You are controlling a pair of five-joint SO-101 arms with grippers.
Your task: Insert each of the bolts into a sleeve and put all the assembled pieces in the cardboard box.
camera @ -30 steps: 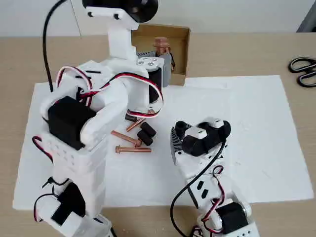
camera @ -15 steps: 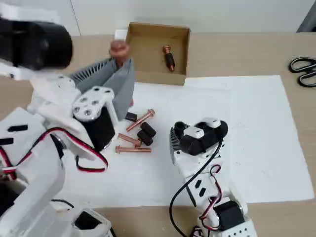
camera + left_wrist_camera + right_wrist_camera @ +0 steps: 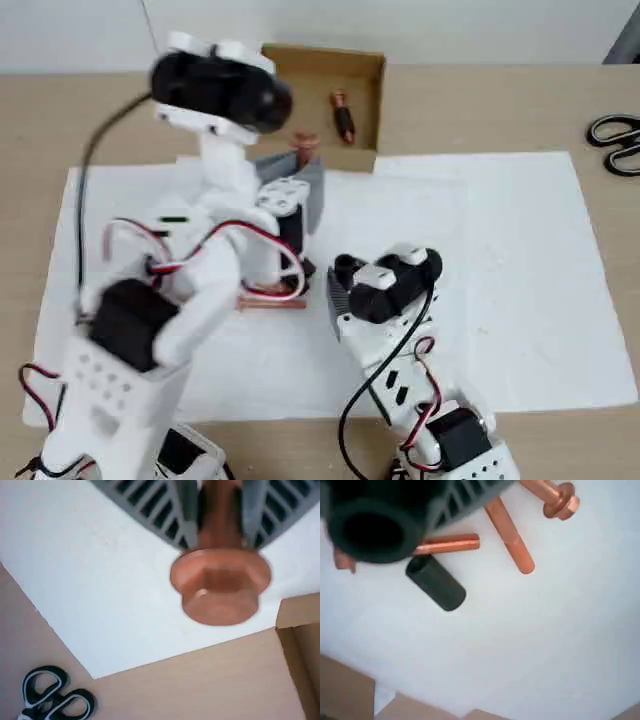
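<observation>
Well, the wooden desk (image 3: 500, 100) carries a white paper sheet (image 3: 500, 250). The cardboard box (image 3: 378, 100) stands at the far edge of the sheet, with one assembled piece (image 3: 342, 115) lying inside.

My left gripper (image 3: 220, 515) is raised just on the near side of the box. Its grey ribbed fingers pinch the held bolt (image 3: 220, 587) by the shank, and the head sticks out free past the tips. My right gripper (image 3: 338, 290) sits low over the middle of the sheet. Its fingers seem to pinch the held sleeve (image 3: 367, 530), whose open bore faces the wrist camera.

Between the arms lie three loose bolts (image 3: 510, 535) and three loose sleeves (image 3: 436, 582), which are just beside the bolts.

The bolts look like copper-coloured metal: stiff and smooth, with a flanged hexagonal head. I judge the round shank will roll and slip easily, so I would grip it close to the head and keep the plain end free.

The sleeves are short, black, matt tubes, probably light. I would hold one around its middle, with both ends open.
</observation>
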